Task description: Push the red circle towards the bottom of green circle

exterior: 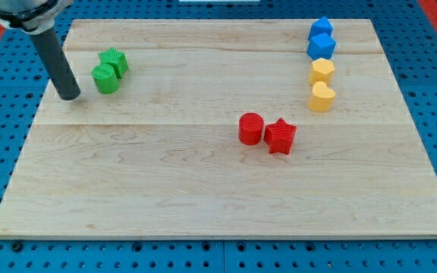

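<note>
- My tip (pixel 69 96) rests on the wooden board (pixel 203 197) near its left edge, in the upper left part; it is a plain rod, so it has nothing to open or close, and it holds nothing and touches no block.
- Just to the view's right of my tip stands the green circle (pixel 105 78), with the green star (pixel 114 61) touching it on the upper right side.
- The red circle (pixel 250 128) sits near the middle of the board, well apart from my tip, with the red star (pixel 280 136) touching it on the view's right.
- By the board's upper right corner two blue blocks (pixel 321 39) stand in a column above two yellow blocks (pixel 322 84); their exact shapes are hard to make out.
- Judged from this layout, the push has not begun: my tip has to travel to the red circle's right side, where the red star leaves little room.
- Risks: squeezing in there may knock the red star; an off-centre push may let the red circle roll off my tip; leaving carelessly may bump the green circle; overshooting may drive the red circle into it.
</note>
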Tool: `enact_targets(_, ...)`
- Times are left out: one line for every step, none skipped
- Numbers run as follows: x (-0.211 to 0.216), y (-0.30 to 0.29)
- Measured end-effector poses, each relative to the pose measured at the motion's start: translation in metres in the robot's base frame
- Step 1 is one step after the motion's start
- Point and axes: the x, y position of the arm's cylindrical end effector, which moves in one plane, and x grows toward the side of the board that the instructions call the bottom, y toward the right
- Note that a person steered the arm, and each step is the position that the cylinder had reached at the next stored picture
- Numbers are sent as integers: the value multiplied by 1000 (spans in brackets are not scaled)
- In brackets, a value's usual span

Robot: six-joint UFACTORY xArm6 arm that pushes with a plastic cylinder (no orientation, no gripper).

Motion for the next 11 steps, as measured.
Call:
enact_targets(-4, 17)
enact_targets(-4, 17)
enact_targets(3, 29)
enact_targets(31, 43)
enact_targets(75, 68)
enact_targets(112, 98)
enact_targets(128, 115)
enact_targets(153, 194)
enact_targets(162, 296)
enact_targets(156, 390)
enact_targets(118, 395)
